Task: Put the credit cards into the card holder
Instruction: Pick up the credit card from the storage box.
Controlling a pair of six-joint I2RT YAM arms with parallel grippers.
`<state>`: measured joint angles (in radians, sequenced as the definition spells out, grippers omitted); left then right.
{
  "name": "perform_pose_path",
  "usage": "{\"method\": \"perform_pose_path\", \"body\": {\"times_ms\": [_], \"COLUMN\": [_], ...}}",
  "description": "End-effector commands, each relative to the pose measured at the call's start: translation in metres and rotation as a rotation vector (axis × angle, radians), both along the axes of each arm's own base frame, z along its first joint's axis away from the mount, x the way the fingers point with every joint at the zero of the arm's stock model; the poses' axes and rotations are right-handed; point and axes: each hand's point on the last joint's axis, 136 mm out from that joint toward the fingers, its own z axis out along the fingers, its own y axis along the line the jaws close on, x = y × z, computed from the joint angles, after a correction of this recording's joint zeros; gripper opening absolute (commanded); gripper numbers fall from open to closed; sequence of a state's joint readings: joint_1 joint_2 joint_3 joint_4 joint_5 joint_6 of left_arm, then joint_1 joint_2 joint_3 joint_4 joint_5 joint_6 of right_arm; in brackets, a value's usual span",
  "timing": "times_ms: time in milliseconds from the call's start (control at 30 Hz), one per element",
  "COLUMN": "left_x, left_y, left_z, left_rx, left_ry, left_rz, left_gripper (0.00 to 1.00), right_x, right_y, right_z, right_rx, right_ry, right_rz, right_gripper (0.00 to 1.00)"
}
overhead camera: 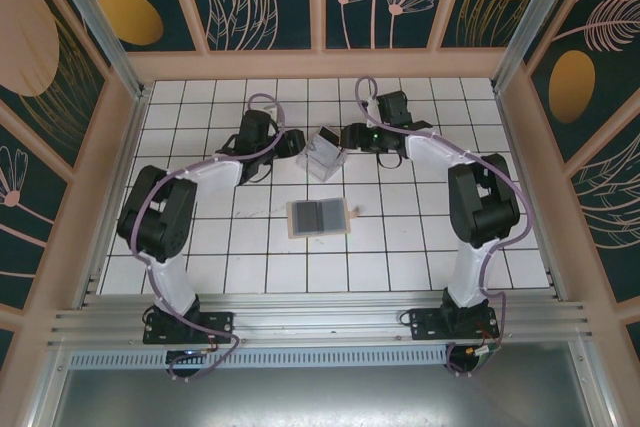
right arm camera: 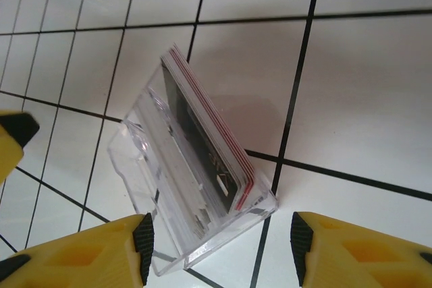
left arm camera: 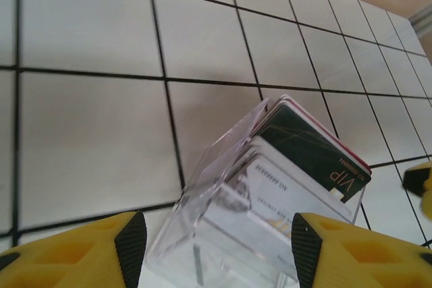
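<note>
Credit cards [left arm camera: 310, 150] leaning in clear card holder [right arm camera: 152, 173], tan pouch [overhead camera: 346, 217] well apart

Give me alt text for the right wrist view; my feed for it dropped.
A clear plastic card holder stands on the white tiled table with a stack of cards leaning upright in it. The right hand has its two yellow fingers wide apart at the bottom corners, either side of the holder, not touching it.

Bright even light, faint soft shadows, wrist views perhaps slightly blurred
</note>
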<state>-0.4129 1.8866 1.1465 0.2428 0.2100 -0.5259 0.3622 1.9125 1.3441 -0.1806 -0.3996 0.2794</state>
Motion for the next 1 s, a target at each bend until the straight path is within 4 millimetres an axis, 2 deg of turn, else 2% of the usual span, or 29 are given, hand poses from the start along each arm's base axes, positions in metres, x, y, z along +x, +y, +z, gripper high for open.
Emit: {"method": "perform_pose_path", "body": {"times_ms": [0,100,233,300,433,567,600,967], "left_x": [0.000,-0.006,-0.016,-0.018,-0.022,-0.021,-0.020,-0.014], "left_y": [-0.027,-0.035,-0.038,-0.037,-0.030,-0.027,-0.027,-0.027], "left_z": [-0.016,-0.034,-0.037,-0.039,-0.047,-0.052,-0.052,-0.058], "left_rx": [-0.010,-0.050,-0.104,-0.107,-0.079,-0.065,-0.065,-0.040], "left_ry": [0.031,0.080,0.090,0.096,0.104,0.105,0.105,0.106], "left_rz": [-0.156,-0.195,-0.203,-0.199,-0.172,-0.162,-0.159,-0.155], "left_gripper": [0.62,0.62,0.61,0.61,0.60,0.60,0.60,0.59], "right_x": [-0.001,-0.002,-0.004,-0.002,0.003,0.009,0.010,0.015], "right_y": [0.008,0.008,0.009,0.009,0.011,0.012,0.013,0.033], "right_z": [0.002,-0.006,-0.010,-0.013,-0.026,-0.033,-0.034,-0.036], "right_rx": [0.035,0.020,0.002,-0.063,-0.235,-0.273,-0.275,-0.269], "right_ry": [0.030,0.044,0.039,0.011,-0.036,-0.059,-0.065,-0.107], "right_rz": [0.023,0.038,0.060,0.075,0.085,0.085,0.089,0.154], "right_gripper": [0.59,0.60,0.60,0.62,0.68,0.83,0.84,0.86]}}
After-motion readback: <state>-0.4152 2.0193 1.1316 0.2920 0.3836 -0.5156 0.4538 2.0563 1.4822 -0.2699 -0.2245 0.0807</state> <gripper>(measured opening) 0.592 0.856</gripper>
